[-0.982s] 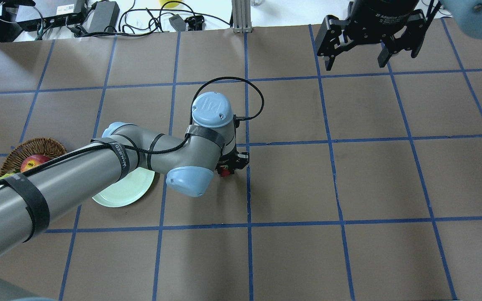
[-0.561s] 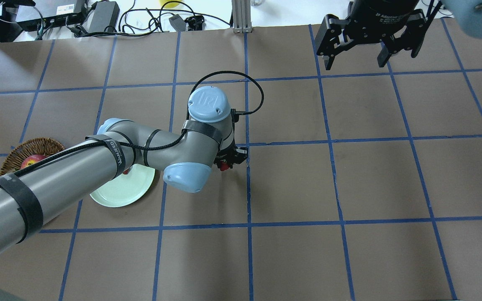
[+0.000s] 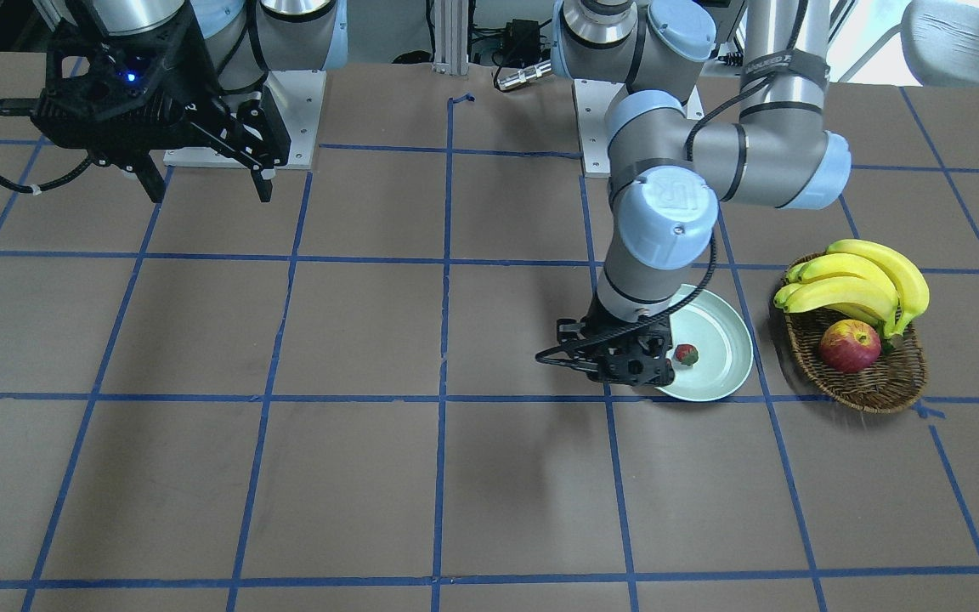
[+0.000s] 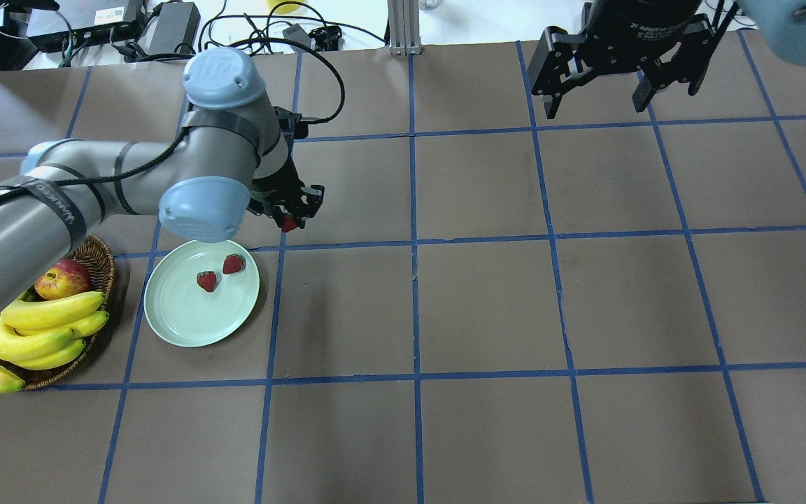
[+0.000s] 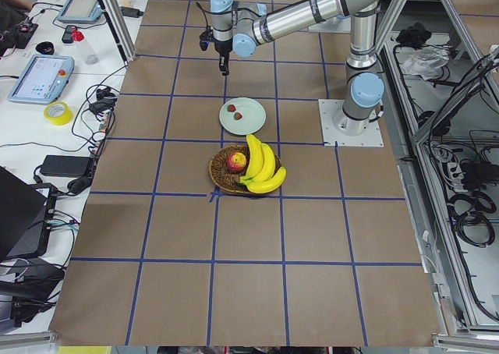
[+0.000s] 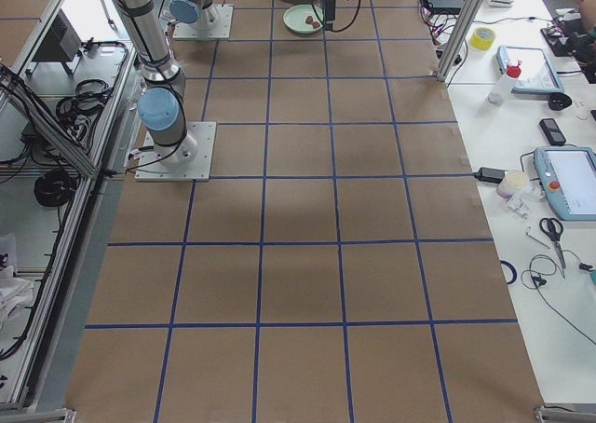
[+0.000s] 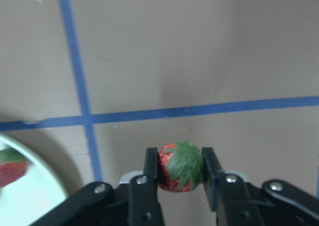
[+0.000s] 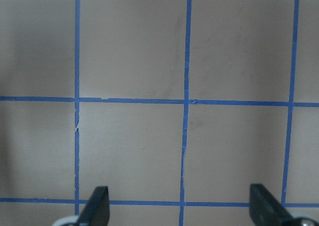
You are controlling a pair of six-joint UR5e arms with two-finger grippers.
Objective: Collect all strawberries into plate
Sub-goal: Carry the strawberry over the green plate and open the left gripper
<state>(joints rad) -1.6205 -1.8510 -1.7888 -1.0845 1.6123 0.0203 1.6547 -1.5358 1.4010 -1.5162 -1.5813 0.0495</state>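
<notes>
My left gripper [image 4: 290, 218] is shut on a red strawberry [image 4: 290, 225] with a green cap and holds it above the table, just past the plate's far right rim. The left wrist view shows the berry [image 7: 181, 166] pinched between both fingers. The pale green plate [image 4: 193, 318] holds two strawberries [image 4: 207, 281] [image 4: 233, 264]. In the front view the arm hides one, and one [image 3: 686, 354] shows on the plate [image 3: 719, 374]. My right gripper [image 4: 592, 103] is open and empty, high over the far right of the table.
A brown wicker basket [image 4: 100, 253] stands left of the plate, with yellow bananas [image 4: 46, 325] and a red-yellow apple [image 4: 61, 278] in it. Cables and power bricks [image 4: 172, 24] lie beyond the table's far edge. Blue tape lines grid the brown table.
My left arm has swung left and away from the robot with the strawberry in its gripper, uncovering the plate, its two berries and the basket. The right arm has not moved.
</notes>
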